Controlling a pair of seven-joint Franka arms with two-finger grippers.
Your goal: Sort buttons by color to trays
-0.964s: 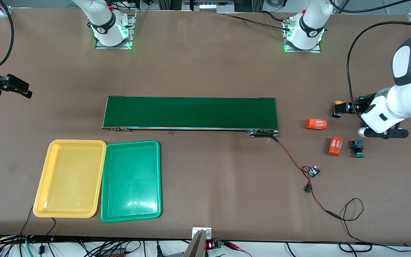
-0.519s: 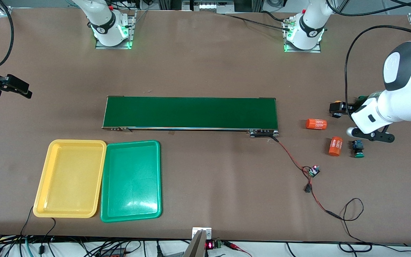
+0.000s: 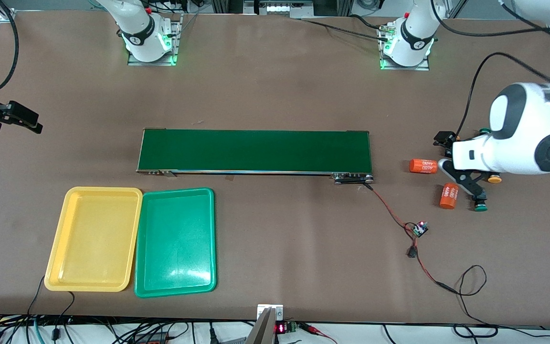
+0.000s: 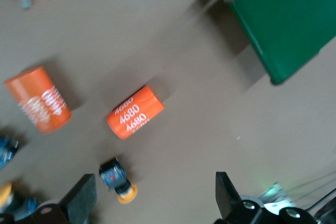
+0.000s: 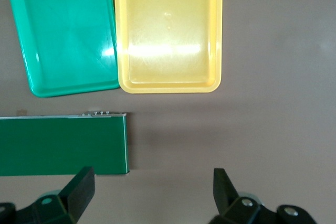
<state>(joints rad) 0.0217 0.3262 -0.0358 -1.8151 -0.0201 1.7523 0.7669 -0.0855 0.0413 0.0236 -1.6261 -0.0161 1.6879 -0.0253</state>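
Observation:
A yellow-capped button (image 4: 119, 181) lies on its side on the table well below the open fingers of my left gripper (image 4: 155, 195), untouched. In the front view that gripper (image 3: 445, 143) hangs low at the left arm's end of the table and hides this button. Around the arm show a green-capped button (image 3: 481, 206), another green cap (image 3: 484, 130) and a second yellow cap (image 3: 494, 179). The yellow tray (image 3: 93, 239) and green tray (image 3: 175, 242) sit side by side, empty. My right gripper (image 3: 17, 117) waits open at the right arm's end, over bare table (image 5: 152, 182).
Two orange cylinders with white print (image 3: 423, 166) (image 3: 449, 196) lie next to the buttons. The long dark-green conveyor belt (image 3: 256, 150) crosses the middle. A red wire runs from its end to a small circuit board (image 3: 419, 228) with a lit red light.
The left arm has swung and turned its hand toward the conveyor, bringing the gripper over the yellow-capped button. The right arm has not moved.

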